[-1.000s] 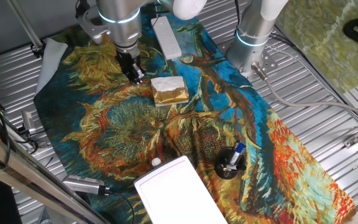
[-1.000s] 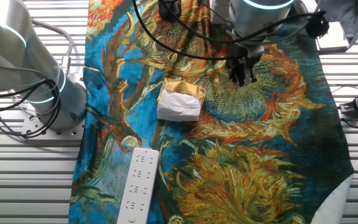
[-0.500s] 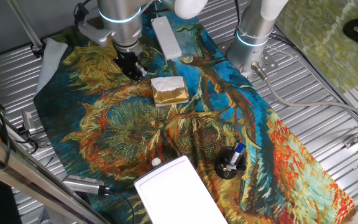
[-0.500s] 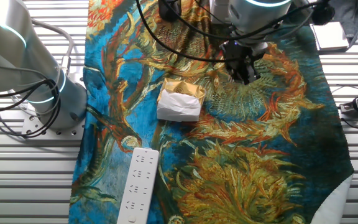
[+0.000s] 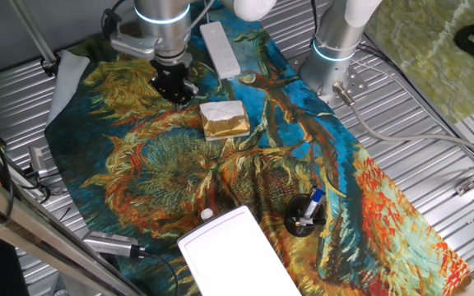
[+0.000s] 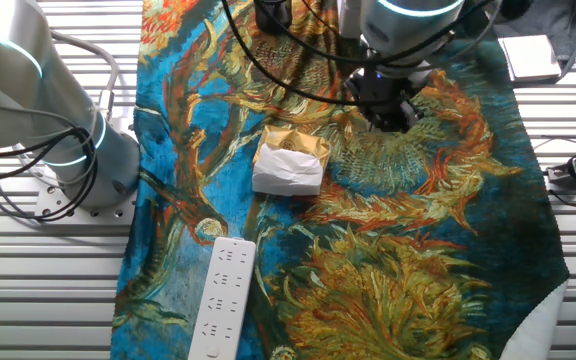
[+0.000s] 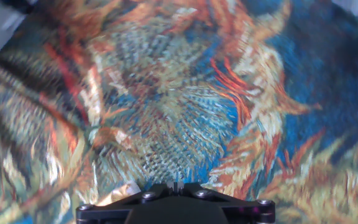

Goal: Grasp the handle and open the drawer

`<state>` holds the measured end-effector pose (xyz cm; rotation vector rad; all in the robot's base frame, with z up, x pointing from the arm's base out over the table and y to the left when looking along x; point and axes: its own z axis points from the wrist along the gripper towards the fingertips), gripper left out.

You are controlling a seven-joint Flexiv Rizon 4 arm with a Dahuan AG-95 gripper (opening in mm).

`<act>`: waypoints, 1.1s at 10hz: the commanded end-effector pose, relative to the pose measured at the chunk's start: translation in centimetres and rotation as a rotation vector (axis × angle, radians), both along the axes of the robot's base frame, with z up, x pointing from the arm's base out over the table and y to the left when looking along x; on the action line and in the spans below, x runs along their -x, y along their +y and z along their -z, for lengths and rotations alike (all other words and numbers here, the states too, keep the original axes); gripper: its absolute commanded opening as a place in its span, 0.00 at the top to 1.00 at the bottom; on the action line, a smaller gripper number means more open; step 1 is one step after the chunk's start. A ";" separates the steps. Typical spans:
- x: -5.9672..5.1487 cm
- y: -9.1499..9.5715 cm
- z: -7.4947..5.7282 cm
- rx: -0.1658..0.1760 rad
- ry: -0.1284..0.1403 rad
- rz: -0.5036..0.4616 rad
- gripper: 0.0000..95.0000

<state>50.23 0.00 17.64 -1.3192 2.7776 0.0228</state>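
Observation:
The white box with the drawer [image 5: 237, 256] lies at the near edge of the painted cloth in one fixed view. Its small round white handle [image 5: 206, 214] sticks out of the box's far-left end. My gripper [image 5: 176, 90] hangs over the far left part of the cloth, far from the handle and left of the white-and-gold block. It also shows in the other fixed view [image 6: 392, 117]. The fingers look closed together and hold nothing. The hand view shows only blurred cloth past the fingertips [image 7: 176, 185]; the box and handle are out of that view.
A white-and-gold block [image 5: 224, 119] sits mid-cloth, also in the other fixed view [image 6: 290, 163]. A slim white bar device [image 5: 220, 48] lies at the far edge. A black round holder with a blue pen [image 5: 305, 214] stands right of the box. A second arm's base [image 5: 336, 49] stands at the far right.
My gripper has stayed over the same part of the cloth and its wrist has turned. Nothing on the cloth has moved.

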 end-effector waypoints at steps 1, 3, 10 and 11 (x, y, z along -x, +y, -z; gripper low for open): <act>-1.7 0.0 -0.2 -0.091 -0.035 -0.329 1.00; -2.8 0.0 -0.6 -0.136 -0.054 -0.414 1.00; -7.2 1.0 0.6 -0.255 -0.062 -0.589 1.00; -7.3 1.6 1.1 -0.278 -0.067 -0.596 1.00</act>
